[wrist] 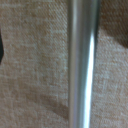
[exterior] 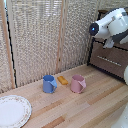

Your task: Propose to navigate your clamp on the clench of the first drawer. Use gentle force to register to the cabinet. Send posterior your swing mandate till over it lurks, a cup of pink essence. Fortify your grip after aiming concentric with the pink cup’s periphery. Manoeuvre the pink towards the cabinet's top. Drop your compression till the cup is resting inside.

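The white arm (exterior: 112, 24) reaches the cabinet (exterior: 111, 56) at 3 o'clock; the tool is spread. On the surface (exterior: 95, 100), the pink cup (exterior: 77, 83) stands apart from the blue mug (exterior: 49, 84), with open room around.

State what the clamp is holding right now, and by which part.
It is holding nothing. The wrist view shows only a silver bar close up, with a dark fingertip at the left edge; in the exterior view the arm hides the clamp near the cabinet. The pink cup stands untouched.

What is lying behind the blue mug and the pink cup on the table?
A small orange-yellow block lies flat on the wooden table, behind and between the blue mug and the pink cup. The mugs hide nothing else visible; beyond stands a woven screen.
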Robot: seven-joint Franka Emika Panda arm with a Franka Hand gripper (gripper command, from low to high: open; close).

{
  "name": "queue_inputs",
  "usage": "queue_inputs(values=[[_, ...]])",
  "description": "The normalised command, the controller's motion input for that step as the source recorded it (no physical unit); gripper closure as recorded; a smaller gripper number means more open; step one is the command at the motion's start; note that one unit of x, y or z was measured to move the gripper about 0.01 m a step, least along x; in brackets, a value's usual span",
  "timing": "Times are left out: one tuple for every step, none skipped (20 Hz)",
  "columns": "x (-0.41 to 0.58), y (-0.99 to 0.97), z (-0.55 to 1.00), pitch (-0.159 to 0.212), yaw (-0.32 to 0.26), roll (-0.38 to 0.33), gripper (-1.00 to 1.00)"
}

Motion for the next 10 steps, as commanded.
queue_inputs(values=[[0.0,-0.12,-0.02,0.0,0.086,0.024,1.0],[0.0,-0.05,0.0,0.0,0.037,0.0,1.0],[0.0,-0.04,-0.01,0.0,0.049,0.0,1.0],[0.0,-0.09,0.0,0.0,0.034,0.0,1.0],[0.0,-0.06,0.0,0.0,0.028,0.0,1.0],[0.0,0.0,-0.01,0.0,0.059,0.0,1.0],[0.0,0.0,-0.02,0.0,0.058,0.0,1.0],[-0.017,0.0,-0.05,0.018,0.102,0.005,1.0],[-0.054,0.0,-0.03,0.0,0.115,0.01,1.0],[0.0,0.0,0.0,0.01,0.126,0.002,1.0]])
